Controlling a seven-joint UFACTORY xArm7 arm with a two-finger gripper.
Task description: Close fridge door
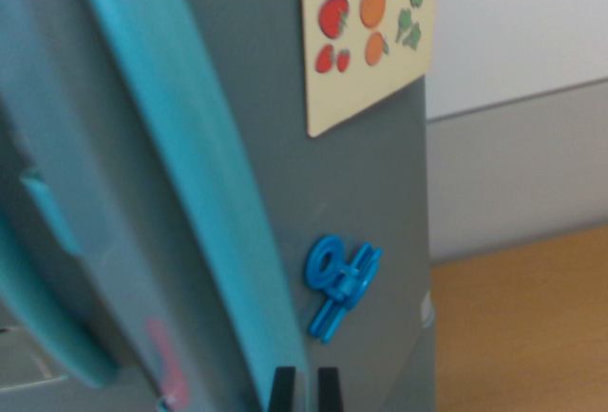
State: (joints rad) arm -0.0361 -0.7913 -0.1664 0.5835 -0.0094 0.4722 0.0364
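Pale wall fills the background to the wrist view's right of the fridge, with a grey band beneath it and a strip of orange-brown wooden surface lower down, meeting the fridge's lower corner.

The fridge itself takes up most of the frame, a grey body seen very close and tilted. Its door lies on the wrist view's left of the grey panel, edged by a long turquoise strip that runs diagonally from the top of the frame down to the bottom. Whether the door sits flush against the body or stands ajar cannot be told from this angle. Farther left on the door, a turquoise handle-like bar curves downward, and a blurred pinkish mark shows near the bottom edge.

On the fridge's grey panel, a cream card printed with red and orange fruit and green vegetables is stuck near the top. Below it, in the middle of the panel, sits a blue plastic magnet shaped like letters or symbols.

The gripper appears at the bottom edge, just below the magnet and right beside the turquoise strip. Only its two dark fingertips show, standing upright and close together with a narrow gap between them, holding nothing.
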